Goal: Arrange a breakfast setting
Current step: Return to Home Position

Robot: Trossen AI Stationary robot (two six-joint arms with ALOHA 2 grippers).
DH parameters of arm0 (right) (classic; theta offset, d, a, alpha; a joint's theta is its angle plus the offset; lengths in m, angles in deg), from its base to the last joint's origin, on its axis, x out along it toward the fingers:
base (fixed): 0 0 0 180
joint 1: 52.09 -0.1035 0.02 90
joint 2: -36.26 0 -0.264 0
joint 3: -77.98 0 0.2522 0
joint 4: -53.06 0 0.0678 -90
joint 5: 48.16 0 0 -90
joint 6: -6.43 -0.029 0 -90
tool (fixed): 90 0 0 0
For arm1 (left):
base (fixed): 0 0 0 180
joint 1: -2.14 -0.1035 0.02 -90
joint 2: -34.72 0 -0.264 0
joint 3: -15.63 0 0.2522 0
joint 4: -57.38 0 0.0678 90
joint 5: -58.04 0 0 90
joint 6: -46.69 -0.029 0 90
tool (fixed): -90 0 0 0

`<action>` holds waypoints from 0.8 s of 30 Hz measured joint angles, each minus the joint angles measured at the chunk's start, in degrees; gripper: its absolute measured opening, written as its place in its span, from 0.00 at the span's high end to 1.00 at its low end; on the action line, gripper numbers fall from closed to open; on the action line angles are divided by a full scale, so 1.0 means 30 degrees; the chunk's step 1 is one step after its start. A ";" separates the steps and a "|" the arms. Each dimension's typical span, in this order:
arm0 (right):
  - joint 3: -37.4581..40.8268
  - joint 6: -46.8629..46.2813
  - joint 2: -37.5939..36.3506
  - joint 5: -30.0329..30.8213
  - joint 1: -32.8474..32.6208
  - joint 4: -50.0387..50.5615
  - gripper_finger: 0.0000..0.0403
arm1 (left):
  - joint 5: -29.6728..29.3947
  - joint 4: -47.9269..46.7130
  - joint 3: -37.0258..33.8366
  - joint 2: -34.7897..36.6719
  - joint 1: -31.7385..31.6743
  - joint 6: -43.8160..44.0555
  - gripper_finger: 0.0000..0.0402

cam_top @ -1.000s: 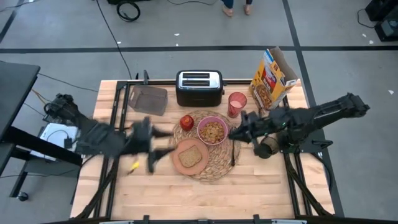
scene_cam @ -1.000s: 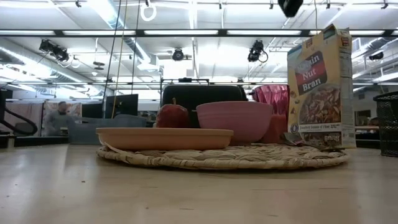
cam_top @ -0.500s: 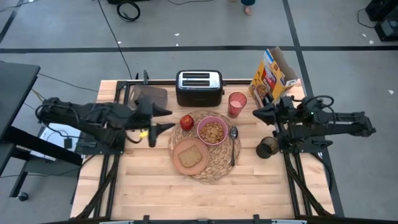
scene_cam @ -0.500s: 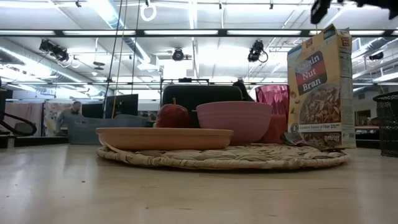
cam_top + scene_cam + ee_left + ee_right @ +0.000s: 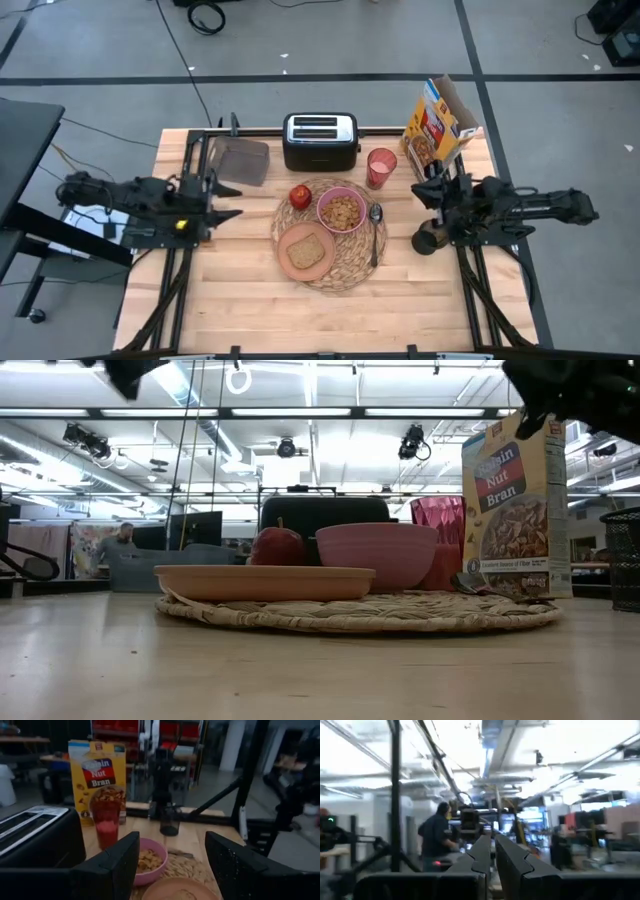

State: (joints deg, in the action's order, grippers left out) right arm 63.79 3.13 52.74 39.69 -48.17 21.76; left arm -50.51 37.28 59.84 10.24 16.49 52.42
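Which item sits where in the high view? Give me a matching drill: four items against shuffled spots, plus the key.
Items
1. toast slice
2. metal spoon
3. apple
4. cup

Spots
A. on the placemat, on the left arm's side of the pink bowl
B. on the plate
C. off the placemat, on the table between the toaster and the cereal box
D. on the placemat, on the right arm's side of the pink bowl

Pairs: 1-B, 2-D, 3-A, 4-C
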 joint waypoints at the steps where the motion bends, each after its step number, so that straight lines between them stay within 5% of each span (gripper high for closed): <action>1: -0.0026 0.0215 -0.0113 0.0273 0.0014 0.0482 0.91 | 0.0056 0.0040 -0.0753 0.1192 0.0007 -0.0017 0.42; 7: 0.0029 0.2250 -0.0251 0.0449 0.0126 0.2030 0.91 | 0.0024 0.0082 -0.4962 0.8089 0.0010 0.0784 0.42; 14: 0.0022 0.1564 0.0357 -0.1224 0.0020 0.6218 0.91 | 0.0707 0.1267 -0.7701 0.7981 -0.0021 0.0775 0.42; 17: 0.0022 0.0621 0.0904 -0.1577 -0.0236 0.7842 0.91 | 0.1448 0.5572 -0.9929 0.8137 -0.0012 -0.0064 0.42; 20: 0.0022 -0.2769 0.1649 -0.1124 -0.0606 0.9852 0.91 | 0.2058 0.4303 -0.9993 0.7669 -0.0015 -0.0340 0.42; 24: 0.0022 -1.1110 0.3099 -0.0005 -0.1669 1.1617 0.91 | 0.2838 0.4598 -0.9993 0.7768 -0.0015 -0.1035 0.42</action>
State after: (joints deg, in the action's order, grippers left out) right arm 63.86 -30.20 62.04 39.68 -53.17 56.61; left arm -42.00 51.07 29.86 33.54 16.45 49.31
